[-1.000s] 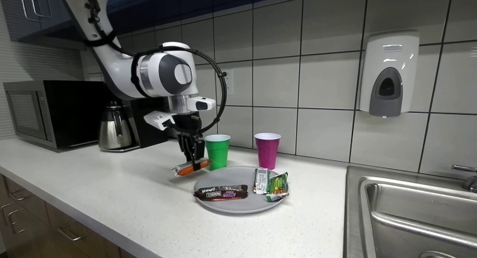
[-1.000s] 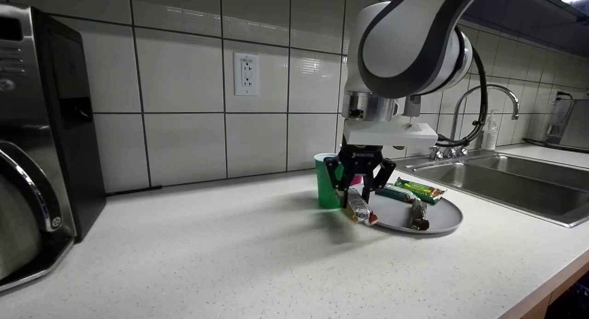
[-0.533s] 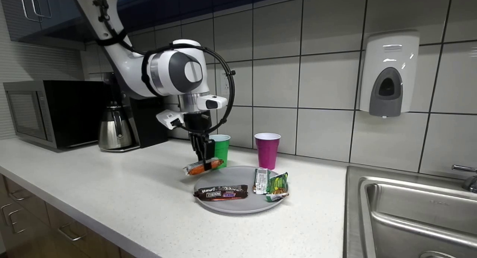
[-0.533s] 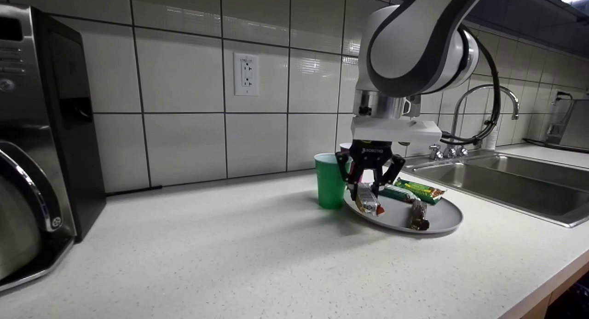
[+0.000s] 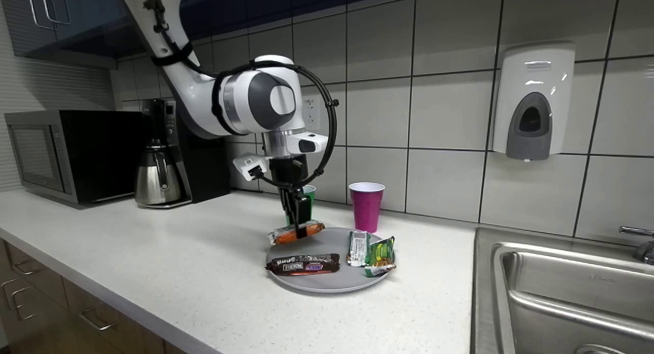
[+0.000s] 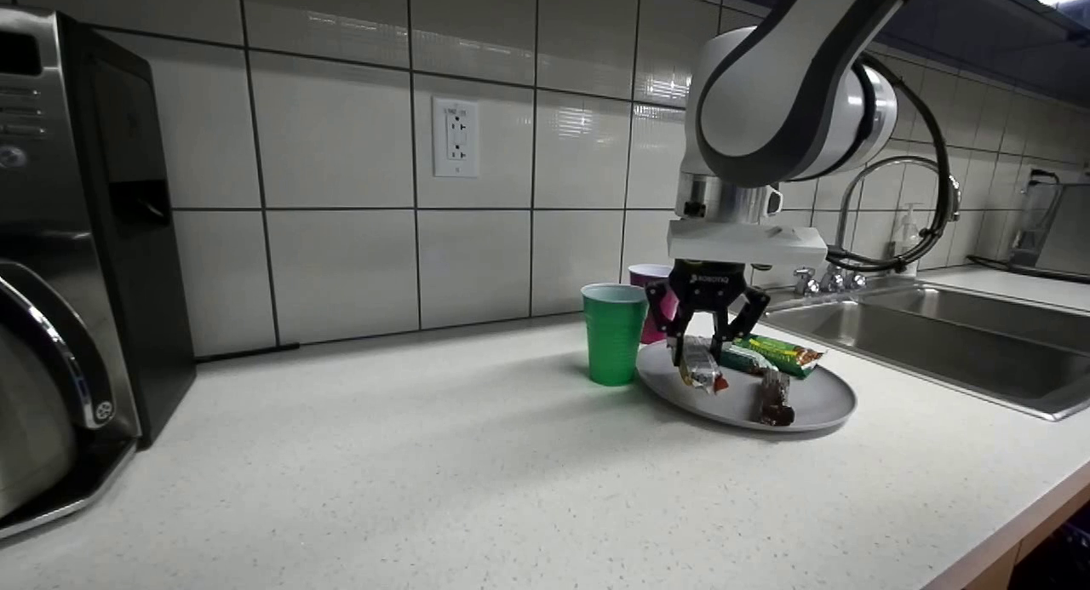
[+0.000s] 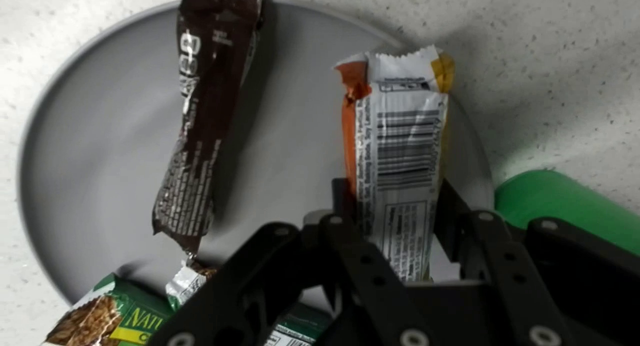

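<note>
The jaws are brought together to a medium width, and an orange and white wrapped bar [image 7: 400, 151] is gripped between them across its width. In an exterior view, this bar is held over the far left part of a grey plate [image 5: 341, 283]; how high above the plate it is kept cannot be told exactly. The arm [image 5: 196, 101] is bent and extended from the upper left, and its wrist is pointed straight down. On the plate, a brown wrapped bar [image 5: 304, 265] is laid at the near left, while a white and green bar [image 5: 358, 248] and a green bar [image 5: 381, 252] are placed side by side at the right. Farther back on the surface [image 5: 214, 282], a green cup [image 6: 613, 339] and a magenta cup [image 5: 366, 211] are stood upright; their contents cannot be seen. The green cup is partly covered by the jaws.
</note>
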`<action>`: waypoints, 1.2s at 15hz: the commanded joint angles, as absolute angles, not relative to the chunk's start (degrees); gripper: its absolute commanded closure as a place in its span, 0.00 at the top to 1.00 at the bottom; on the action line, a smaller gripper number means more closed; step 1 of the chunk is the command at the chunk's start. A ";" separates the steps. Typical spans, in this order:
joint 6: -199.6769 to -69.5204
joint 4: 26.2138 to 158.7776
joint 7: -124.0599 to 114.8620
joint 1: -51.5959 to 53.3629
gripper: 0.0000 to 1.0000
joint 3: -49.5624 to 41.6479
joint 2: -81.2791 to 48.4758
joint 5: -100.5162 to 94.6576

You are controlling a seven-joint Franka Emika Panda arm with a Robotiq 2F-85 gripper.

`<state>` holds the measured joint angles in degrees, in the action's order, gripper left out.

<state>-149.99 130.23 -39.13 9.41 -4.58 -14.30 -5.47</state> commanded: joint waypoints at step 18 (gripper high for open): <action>-149.77 130.48 -42.18 8.84 1.00 -5.54 -12.01 -5.53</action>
